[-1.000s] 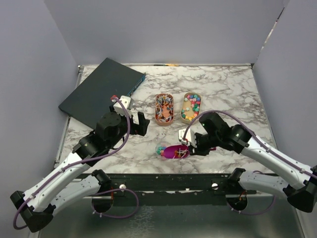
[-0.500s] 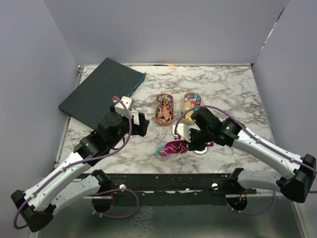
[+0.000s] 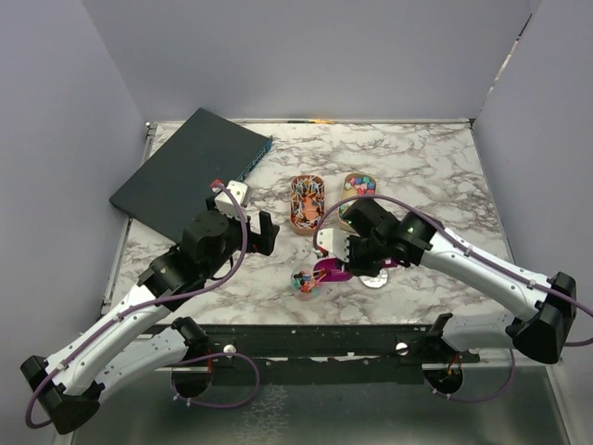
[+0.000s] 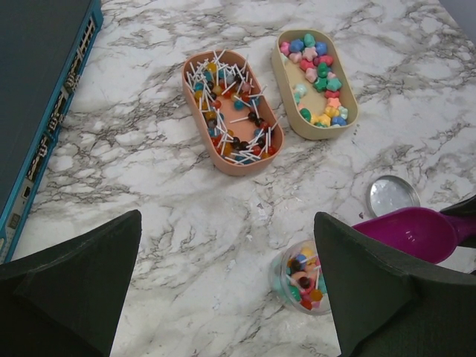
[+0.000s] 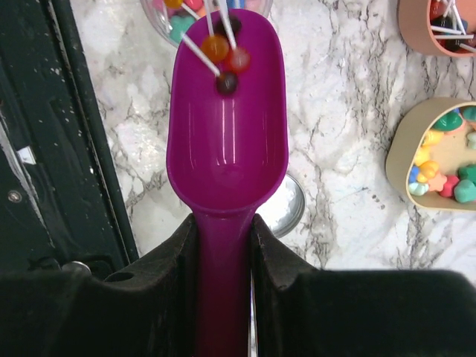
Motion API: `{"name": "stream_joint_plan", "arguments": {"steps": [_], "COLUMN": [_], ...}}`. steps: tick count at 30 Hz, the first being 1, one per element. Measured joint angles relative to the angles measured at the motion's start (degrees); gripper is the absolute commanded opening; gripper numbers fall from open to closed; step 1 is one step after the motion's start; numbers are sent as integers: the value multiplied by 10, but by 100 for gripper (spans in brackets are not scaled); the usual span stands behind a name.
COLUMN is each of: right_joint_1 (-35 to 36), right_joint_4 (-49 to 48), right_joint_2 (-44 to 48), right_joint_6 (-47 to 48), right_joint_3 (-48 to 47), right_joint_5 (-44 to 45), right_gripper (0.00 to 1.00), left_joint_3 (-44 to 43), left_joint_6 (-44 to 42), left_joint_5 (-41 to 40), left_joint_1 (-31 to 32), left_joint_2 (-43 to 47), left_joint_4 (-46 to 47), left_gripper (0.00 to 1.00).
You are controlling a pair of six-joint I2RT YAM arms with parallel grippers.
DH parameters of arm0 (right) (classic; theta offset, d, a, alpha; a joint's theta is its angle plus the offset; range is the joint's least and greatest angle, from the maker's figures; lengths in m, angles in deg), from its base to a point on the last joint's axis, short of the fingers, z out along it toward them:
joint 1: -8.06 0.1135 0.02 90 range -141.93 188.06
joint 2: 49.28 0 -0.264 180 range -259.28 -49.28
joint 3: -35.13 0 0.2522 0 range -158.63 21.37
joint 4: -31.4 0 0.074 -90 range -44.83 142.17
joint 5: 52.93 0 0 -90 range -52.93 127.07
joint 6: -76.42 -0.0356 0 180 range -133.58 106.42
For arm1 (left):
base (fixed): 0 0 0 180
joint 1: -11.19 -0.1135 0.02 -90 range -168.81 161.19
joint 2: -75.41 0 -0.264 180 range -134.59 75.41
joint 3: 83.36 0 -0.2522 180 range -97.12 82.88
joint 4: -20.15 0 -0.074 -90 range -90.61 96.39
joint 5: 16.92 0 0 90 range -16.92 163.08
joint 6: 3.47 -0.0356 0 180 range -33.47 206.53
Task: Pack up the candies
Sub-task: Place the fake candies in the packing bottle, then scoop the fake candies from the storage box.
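From above, the marble bench (image 3: 435, 167) has a dark box (image 3: 190, 171) lying across its far left corner. The far right corner and the right edge are bare marble. Two oval trays sit side by side at mid-bench: a salmon tray (image 3: 307, 206) and a tan tray (image 3: 359, 184), the latter partly under the right arm. One clear jar (image 3: 303, 281) stands near the near edge, with one round lid (image 3: 374, 278) a little to its right. The left gripper (image 3: 267, 232) hovers left of the salmon tray, jaws wide apart, holding nothing. The right gripper (image 3: 354, 267) is clamped on the handle of one purple scoop (image 3: 329, 271), whose tip reaches the jar.

From the left wrist, bright candies (image 4: 318, 74) lie in the tan tray and lollipops (image 4: 230, 111) with white sticks fill the salmon one. Both kinds are mixed in the jar. Open marble separates the trays from the jar.

From the right wrist, four lollipops lie in the scoop's bowl near its tip, which overlaps the jar's rim. The lid shows partly under the scoop. The bench's dark near edge runs close alongside.
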Motion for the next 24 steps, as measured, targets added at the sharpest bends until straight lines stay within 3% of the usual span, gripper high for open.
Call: {"name": "stream_joint_plan", "arguments": {"steps": [24], "right_joint_1": [32], "right_joint_4": [59], "right_joint_2": [-38], "right_joint_6": [-16], "right_joint_3": [-132], "right_joint_5": [135], "right_gripper": [1], "left_joint_3": [3], "left_joint_6": [-4], "left_joint_5": [0], "left_joint_1": [-3], "left_joint_2": [21], "left_joint_4": [0], "left_gripper": [99]}}
